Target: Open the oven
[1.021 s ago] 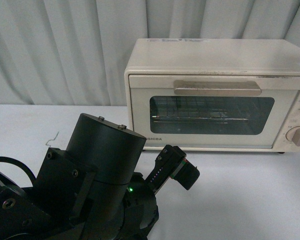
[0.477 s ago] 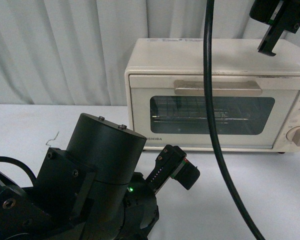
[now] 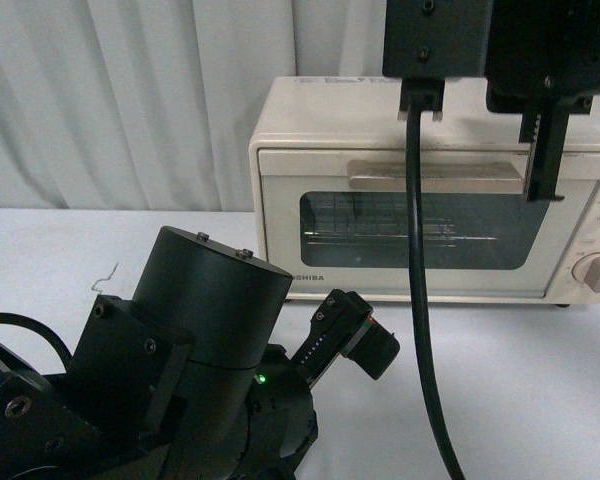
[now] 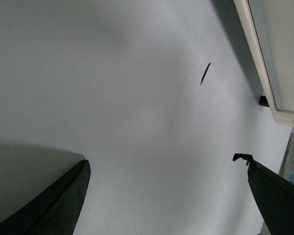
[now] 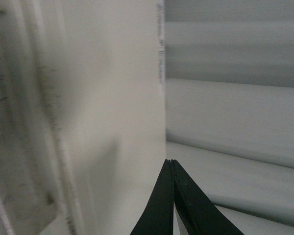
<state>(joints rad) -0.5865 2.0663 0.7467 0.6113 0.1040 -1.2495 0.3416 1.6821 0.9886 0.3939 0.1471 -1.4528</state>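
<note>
The cream-white oven (image 3: 320,110) stands at the back right of the table with its glass door shut and the beige bar handle (image 3: 460,176) across the top of the door. My right gripper (image 3: 543,192) hangs down from above, shut and holding nothing, its tips in front of the handle's right end. In the right wrist view the shut gripper (image 5: 170,162) points along the oven's pale top (image 5: 103,98). My left gripper (image 4: 166,169) is open over bare table, with the oven's lower corner (image 4: 279,58) at the edge of that view.
My left arm's black bulk (image 3: 200,370) fills the lower left. A black cable (image 3: 416,270) from the right arm hangs in front of the oven door. Two knobs (image 3: 593,272) sit at the oven's right. A white curtain (image 3: 130,100) hangs behind.
My right arm has come down from the upper right and moved left; its fingers now reach the level of the handle. The left arm has not moved.
</note>
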